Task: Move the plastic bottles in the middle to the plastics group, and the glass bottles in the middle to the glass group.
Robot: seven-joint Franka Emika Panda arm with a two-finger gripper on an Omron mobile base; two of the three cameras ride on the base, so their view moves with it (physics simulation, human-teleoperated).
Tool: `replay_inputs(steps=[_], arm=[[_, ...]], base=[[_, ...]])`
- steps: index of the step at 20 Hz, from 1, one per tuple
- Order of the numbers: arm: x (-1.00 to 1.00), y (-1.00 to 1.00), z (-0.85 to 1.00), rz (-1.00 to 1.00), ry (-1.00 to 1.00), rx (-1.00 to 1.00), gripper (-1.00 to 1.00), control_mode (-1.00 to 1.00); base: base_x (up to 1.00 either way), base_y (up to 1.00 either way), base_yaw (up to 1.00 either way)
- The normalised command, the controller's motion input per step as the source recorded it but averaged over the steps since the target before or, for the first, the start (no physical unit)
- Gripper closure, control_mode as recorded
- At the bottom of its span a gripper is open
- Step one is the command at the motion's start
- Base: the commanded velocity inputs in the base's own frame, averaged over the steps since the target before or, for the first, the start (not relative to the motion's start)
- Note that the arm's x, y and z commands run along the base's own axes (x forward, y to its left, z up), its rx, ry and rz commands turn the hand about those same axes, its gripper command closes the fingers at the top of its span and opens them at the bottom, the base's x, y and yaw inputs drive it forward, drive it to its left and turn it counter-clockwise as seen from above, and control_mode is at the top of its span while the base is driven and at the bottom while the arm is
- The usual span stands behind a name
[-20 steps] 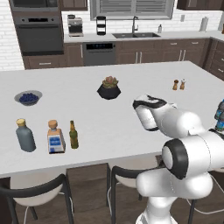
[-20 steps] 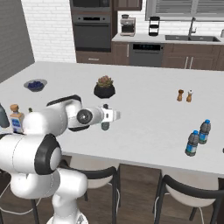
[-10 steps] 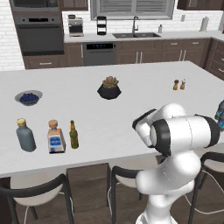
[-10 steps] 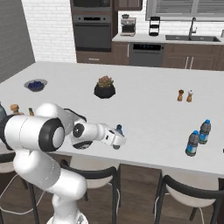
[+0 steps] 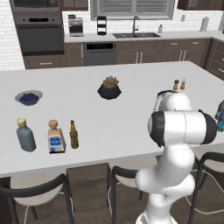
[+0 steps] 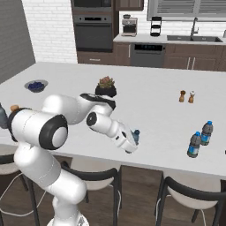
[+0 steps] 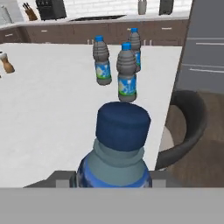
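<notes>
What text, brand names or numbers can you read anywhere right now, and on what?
None reads as words.
Held water bottle: blue label band, no lettering legible.
Water bottles ahead: pale label patches, too blurred to read.
Squarish clear bottle: blue label, print too small.
Olive-green bottle: yellowish label, too small.
Oven: no readable display or markings.

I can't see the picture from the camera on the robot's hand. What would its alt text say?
A small plastic water bottle with a dark blue cap sits close up between the gripper fingers, seen from above. Beyond it on the white counter stand three more blue-capped water bottles, near the counter's edge, with a dark chair beside it.
</notes>
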Motion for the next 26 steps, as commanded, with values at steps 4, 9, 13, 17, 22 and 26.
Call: replay_inputs(steps=[4,9,13,17,22,26], arm=[[-0.16,-0.52,0.26,-0.24,-0.16,0.00,1.00,-1.00],[-0.40,-0.51,0.08,-0.02,-0.21,-0.10,1.00,-1.00],[-0.59,-0.35,0.03,0.06,-0.19,-0.19,1.00,-1.00],[-0.36,-0.39,0.25,0.05,-0.02,-0.14,1.00,-1.00],[-0.49,-0.32,0.29,0.01,0.00,-0.09,1.00,-1.00],[-0.41,-0.38,0.42,0.00,0.12,0.00,1.00,-1.00]], base=[[0.00,0.00,0.00],[0.00,0.00,0.00],[0.00,0.00,0.00],[0.00,0.00,0.00],[0.00,0.00,0.00],[0.00,0.00,0.00]])
